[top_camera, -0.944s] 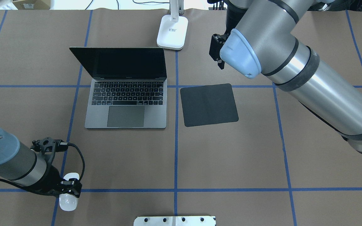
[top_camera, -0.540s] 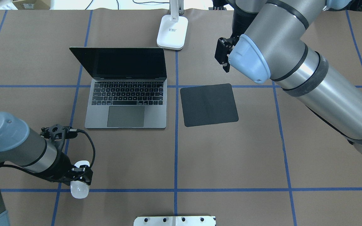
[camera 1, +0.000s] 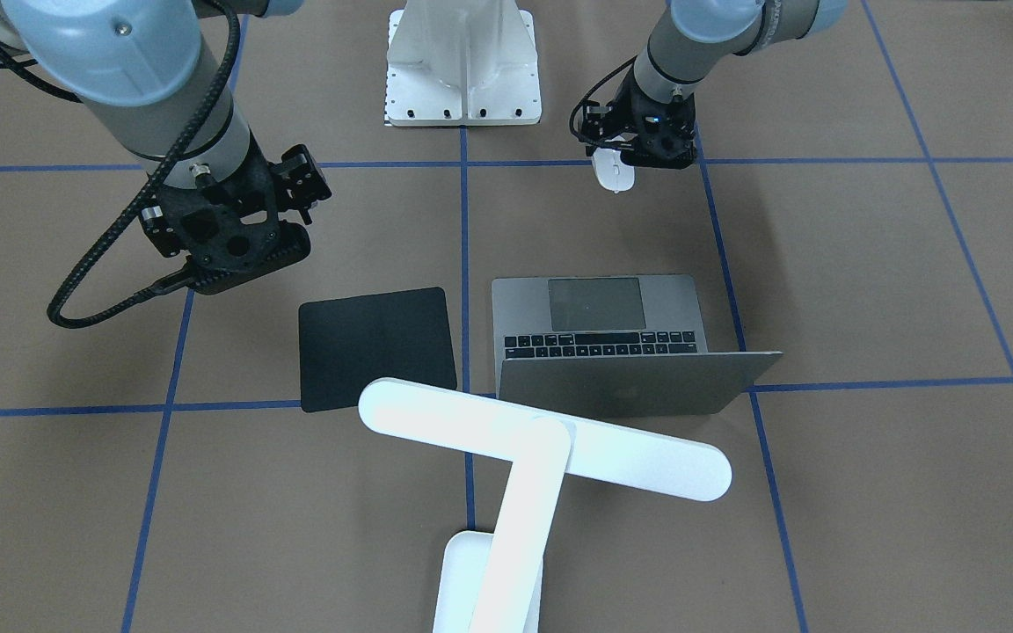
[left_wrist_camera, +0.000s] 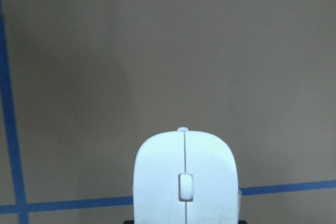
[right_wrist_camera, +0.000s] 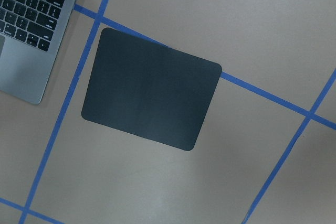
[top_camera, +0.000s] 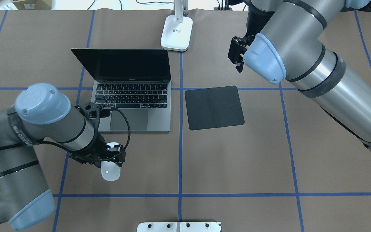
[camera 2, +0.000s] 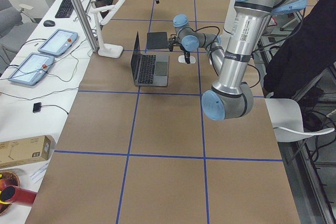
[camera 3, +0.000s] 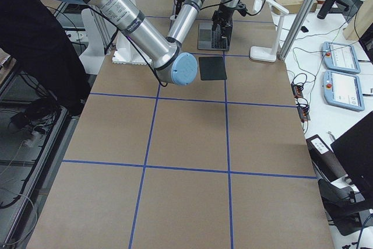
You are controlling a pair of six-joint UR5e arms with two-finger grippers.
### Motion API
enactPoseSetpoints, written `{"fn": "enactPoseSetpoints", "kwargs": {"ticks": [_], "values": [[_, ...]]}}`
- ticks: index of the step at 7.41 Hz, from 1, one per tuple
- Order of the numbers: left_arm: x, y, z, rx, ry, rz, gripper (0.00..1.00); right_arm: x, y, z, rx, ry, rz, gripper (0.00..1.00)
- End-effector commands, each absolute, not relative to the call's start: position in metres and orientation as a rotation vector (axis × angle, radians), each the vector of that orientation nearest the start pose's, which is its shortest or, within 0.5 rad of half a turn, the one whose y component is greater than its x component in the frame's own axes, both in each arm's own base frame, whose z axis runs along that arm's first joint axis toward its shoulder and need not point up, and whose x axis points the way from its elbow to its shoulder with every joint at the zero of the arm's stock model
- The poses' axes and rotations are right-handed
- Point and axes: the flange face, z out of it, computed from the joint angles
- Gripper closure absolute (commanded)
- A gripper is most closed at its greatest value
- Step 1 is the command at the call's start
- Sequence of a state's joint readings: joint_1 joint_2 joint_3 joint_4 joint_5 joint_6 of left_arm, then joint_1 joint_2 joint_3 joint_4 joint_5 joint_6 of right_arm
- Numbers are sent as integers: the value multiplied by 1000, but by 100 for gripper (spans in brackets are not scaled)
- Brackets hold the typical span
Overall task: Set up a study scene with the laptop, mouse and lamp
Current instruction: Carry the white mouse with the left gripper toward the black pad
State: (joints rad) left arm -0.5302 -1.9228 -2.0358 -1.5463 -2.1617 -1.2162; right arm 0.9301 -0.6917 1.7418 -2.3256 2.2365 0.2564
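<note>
My left gripper is shut on the white mouse, holding it over the brown table just in front of the laptop's near edge. The mouse also shows in the front view and fills the bottom of the left wrist view. The grey laptop stands open, its screen dark. The white lamp base stands behind the laptop; its bar head is clear of the laptop lid. My right gripper is empty, fingers apart, above the table beyond the black mouse pad.
The mouse pad lies flat just right of the laptop, with nothing on it. The white bolted pedestal sits at the near table edge. Blue tape lines grid the table. A cardboard box and cables lie beyond the far edge.
My left arm has carried the mouse forward and to the right, from the near left toward the laptop's front. My right arm has drifted a little to the right.
</note>
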Motion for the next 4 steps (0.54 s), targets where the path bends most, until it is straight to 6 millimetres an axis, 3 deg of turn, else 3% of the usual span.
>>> {"fn": "enactPoseSetpoints", "kwargs": {"ticks": [1, 2, 4], "values": [[451, -381, 245, -160, 931, 39, 33, -320, -559, 141, -31, -724, -456, 0], [464, -402, 231, -150, 937, 24, 33, -321, -559, 142, -32, -725, -457, 0], [487, -419, 210, -144, 944, 23, 33, -319, -559, 141, -33, -729, -454, 0]]}}
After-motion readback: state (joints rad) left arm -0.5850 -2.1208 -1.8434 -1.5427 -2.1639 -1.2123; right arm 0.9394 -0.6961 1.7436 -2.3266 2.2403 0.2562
